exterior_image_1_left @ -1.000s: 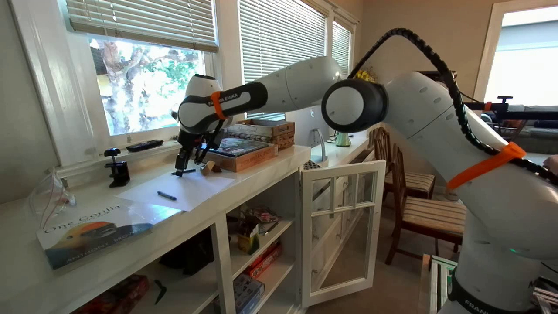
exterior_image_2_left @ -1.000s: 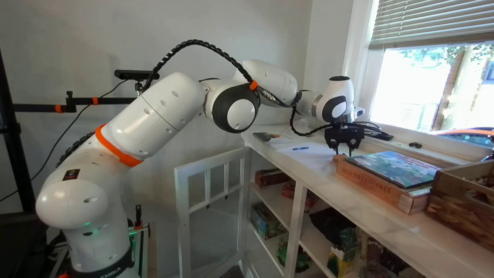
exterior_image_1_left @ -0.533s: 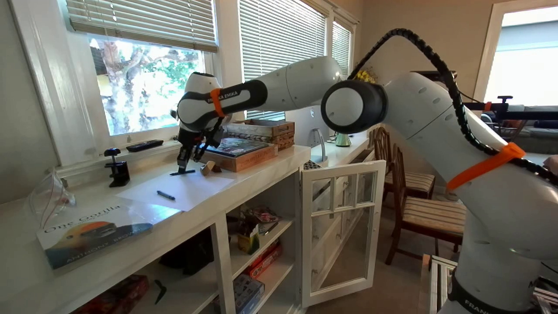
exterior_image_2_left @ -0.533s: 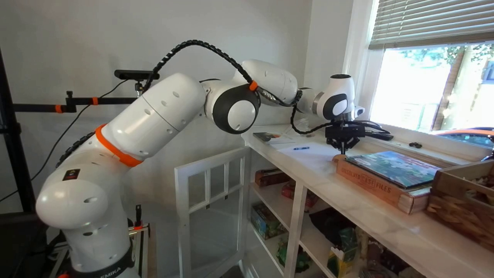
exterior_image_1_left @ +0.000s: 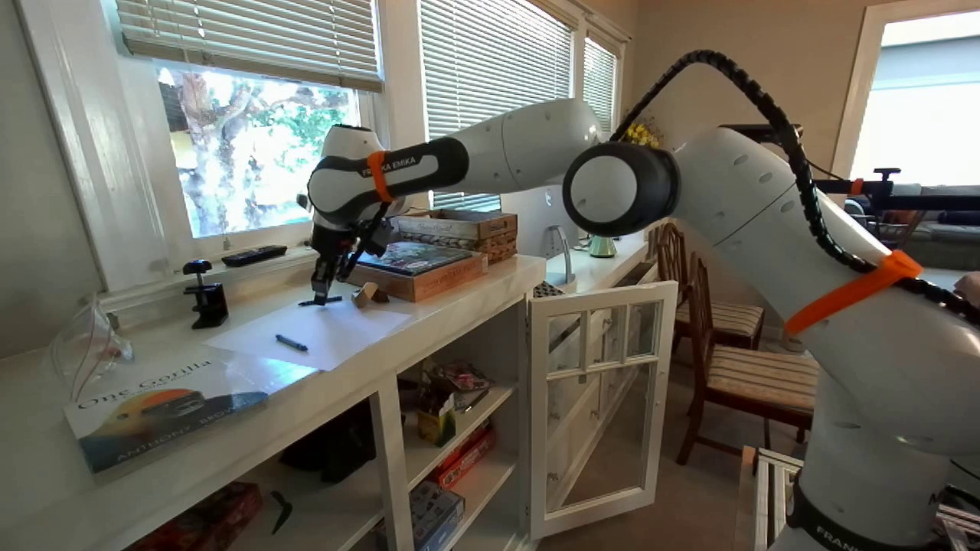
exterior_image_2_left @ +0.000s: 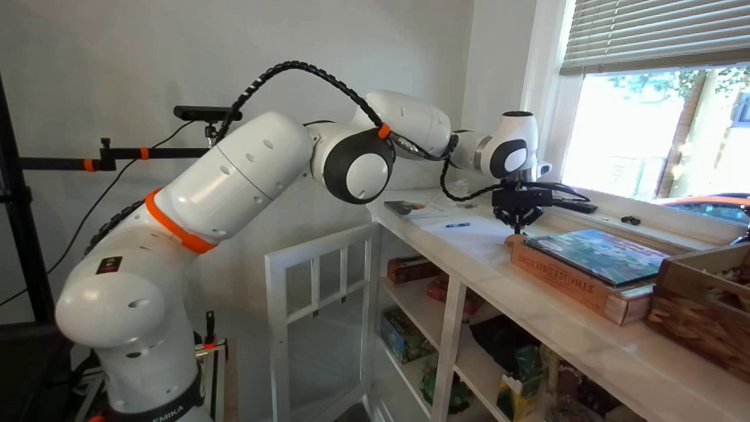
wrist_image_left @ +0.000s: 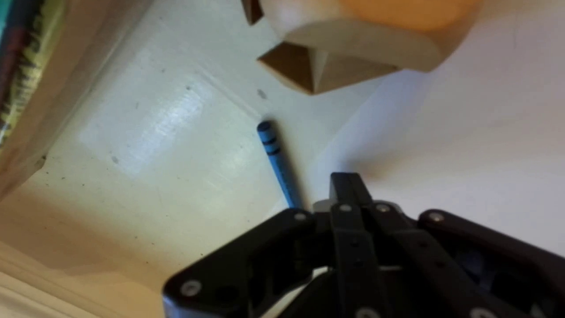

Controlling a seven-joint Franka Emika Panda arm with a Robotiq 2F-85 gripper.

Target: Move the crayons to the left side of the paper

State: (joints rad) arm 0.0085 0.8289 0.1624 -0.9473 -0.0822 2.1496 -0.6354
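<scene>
One blue crayon (wrist_image_left: 280, 165) lies at the paper's edge, partly on the bare counter, its lower end hidden behind my gripper in the wrist view. Another crayon (exterior_image_1_left: 292, 343) rests on the white paper (exterior_image_1_left: 344, 333); an exterior view (exterior_image_2_left: 457, 225) shows it blue as well. My gripper (wrist_image_left: 346, 176) points down with both fingertips pressed together and nothing between them. The nearer crayon passes just left of the fingertips in the wrist view. Whether the tips touch the paper, I cannot tell.
A wooden block (wrist_image_left: 397, 26) sits near the gripper at the paper's edge. Beside it stands a cardboard box (exterior_image_2_left: 574, 287) topped by a colourful picture sheet. A book (exterior_image_1_left: 168, 413), a black clamp (exterior_image_1_left: 205, 298) and a plastic bag (exterior_image_1_left: 92, 344) are on the counter. A cabinet door (exterior_image_1_left: 540, 459) hangs ajar below.
The fingers were apart one second ago and have come together with nothing between them. The hand has stayed at about the same height. Both crayons lie about where they were.
</scene>
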